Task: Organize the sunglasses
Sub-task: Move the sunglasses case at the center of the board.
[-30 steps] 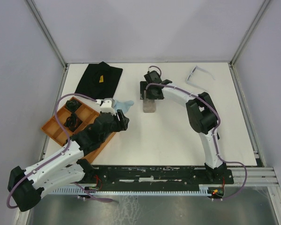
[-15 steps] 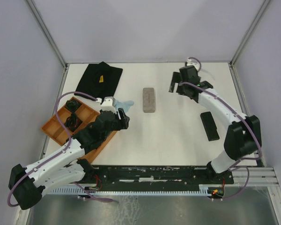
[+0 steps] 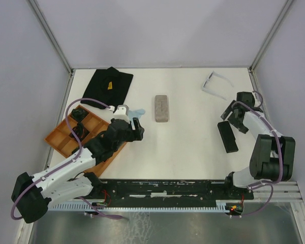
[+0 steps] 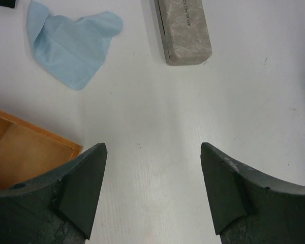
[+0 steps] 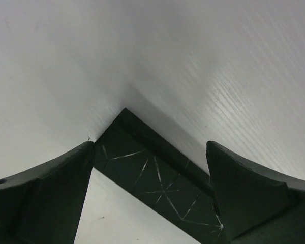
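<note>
Table (image 3: 193, 147): white, arm bases at near edge.
Right arm nearer task item; left arm well apart, on left by orange tray (image 3: 61, 138).
Black case (image 3: 227, 137): its far end under right gripper (image 3: 233, 120).
Pale sunglasses (image 3: 215, 84): far-right of table, lying flat, far and slightly left of right gripper, apart from it. Long axis seems roughly left-right, slanted; fold state unclear.
Right gripper fingers (image 5: 249, 198) spread wide, holding nothing.
Left gripper (image 4: 152, 152) spread, empty; grey case (image 4: 185, 30) beyond it.
Black-framed pair: not made out; dark shapes in tray too small to tell.
</note>
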You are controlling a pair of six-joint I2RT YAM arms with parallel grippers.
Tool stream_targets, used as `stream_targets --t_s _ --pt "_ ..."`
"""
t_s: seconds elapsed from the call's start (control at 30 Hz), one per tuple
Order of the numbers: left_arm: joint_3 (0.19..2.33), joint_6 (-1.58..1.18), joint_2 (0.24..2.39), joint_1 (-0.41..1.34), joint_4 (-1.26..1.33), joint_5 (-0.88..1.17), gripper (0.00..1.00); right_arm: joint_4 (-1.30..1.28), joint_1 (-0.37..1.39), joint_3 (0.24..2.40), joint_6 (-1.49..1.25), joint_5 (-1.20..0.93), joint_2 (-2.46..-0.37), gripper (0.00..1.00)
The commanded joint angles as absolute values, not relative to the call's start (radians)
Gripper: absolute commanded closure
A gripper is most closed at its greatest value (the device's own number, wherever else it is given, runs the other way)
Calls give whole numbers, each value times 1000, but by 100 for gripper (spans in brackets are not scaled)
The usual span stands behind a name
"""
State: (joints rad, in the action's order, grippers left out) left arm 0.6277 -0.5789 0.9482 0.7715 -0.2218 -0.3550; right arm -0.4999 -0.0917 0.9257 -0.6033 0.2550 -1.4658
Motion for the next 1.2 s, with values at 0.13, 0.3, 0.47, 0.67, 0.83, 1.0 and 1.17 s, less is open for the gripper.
stream_targets --t_s 0.13,0.3,0.47,0.67,0.83,1.0,1.17 --pt "661 -542 961 770 -164 -328 18 -339 -200 845 -629 39 -1526 1" --pt "661 -546 979 770 -152 -313 17 -295 -201 794 -661 -59 -1502 1" --pt "662 -548 997 769 -142 -302 17 -290 -194 741 -684 -130 -1439 1" --pt "662 -555 1013 769 -128 -291 17 -298 -133 672 -738 -128 -1319 1" --pt "666 -561 1037 770 -117 -272 17 -245 -17 587 -894 -94 -1220 2" --pt "675 -565 1054 770 -115 -264 17 -172 167 534 -1062 -13 -1174 2" --pt "684 -567 1068 769 -112 -259 16 -117 327 553 -1153 54 -1199 3"
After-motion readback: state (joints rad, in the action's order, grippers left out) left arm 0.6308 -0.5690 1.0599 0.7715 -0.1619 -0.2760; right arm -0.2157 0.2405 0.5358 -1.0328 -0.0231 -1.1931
